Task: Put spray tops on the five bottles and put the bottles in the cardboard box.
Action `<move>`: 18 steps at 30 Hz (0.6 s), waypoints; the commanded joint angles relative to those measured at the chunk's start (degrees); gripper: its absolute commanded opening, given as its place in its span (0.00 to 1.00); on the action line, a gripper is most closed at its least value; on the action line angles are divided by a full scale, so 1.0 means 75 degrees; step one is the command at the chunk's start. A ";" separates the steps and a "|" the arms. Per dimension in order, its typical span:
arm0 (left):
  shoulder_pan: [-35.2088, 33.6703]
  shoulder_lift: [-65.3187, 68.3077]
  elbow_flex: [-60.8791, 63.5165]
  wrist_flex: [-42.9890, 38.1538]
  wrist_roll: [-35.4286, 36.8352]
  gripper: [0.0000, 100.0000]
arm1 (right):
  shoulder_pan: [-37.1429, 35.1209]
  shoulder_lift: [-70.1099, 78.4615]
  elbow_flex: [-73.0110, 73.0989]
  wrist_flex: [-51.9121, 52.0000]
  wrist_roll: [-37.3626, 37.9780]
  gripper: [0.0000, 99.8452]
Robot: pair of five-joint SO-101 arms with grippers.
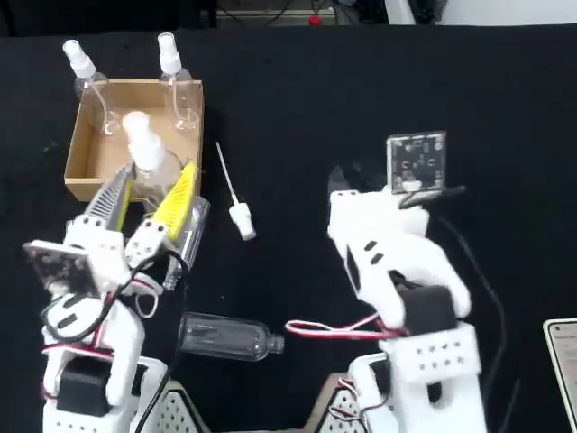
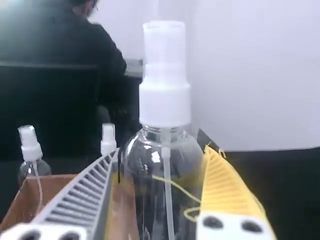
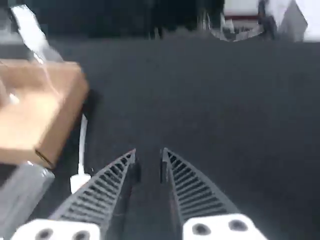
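The cardboard box (image 1: pixel 79 135) sits at the far left with two capped bottles (image 1: pixel 90 86) (image 1: pixel 178 86) standing along its back wall. My left gripper (image 1: pixel 153 173) is shut on a third clear bottle with a white spray top (image 2: pixel 162 100), upright over the box's front part. A bare bottle (image 1: pixel 225 336) lies on the table near the arm bases. Another clear bottle (image 1: pixel 191 230) lies beside the left arm. A loose spray top with its tube (image 1: pixel 240 215) lies right of the box. My right gripper (image 3: pixel 148 157) hovers open and unloaded over the black table, near that spray top (image 3: pixel 79 177).
The table is covered in black cloth (image 1: pixel 297 99). A flat white device (image 1: pixel 563 352) lies at the right edge. Cables run around the arm bases. The box (image 3: pixel 35 120) shows to one side in the right wrist view.
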 commanded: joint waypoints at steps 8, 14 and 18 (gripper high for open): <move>-0.0158 0.2778 -0.2456 -0.0270 -0.0012 0.12 | 0.0481 -0.0100 0.2362 -0.2391 0.0059 0.07; -0.0627 0.4243 -0.2444 -0.1758 -0.0012 0.12 | 0.0469 -0.0053 0.2397 -0.2426 0.0059 0.07; -0.1284 0.4876 -0.1963 -0.3118 0.0012 0.12 | 0.0469 -0.0041 0.2409 -0.2426 0.0059 0.07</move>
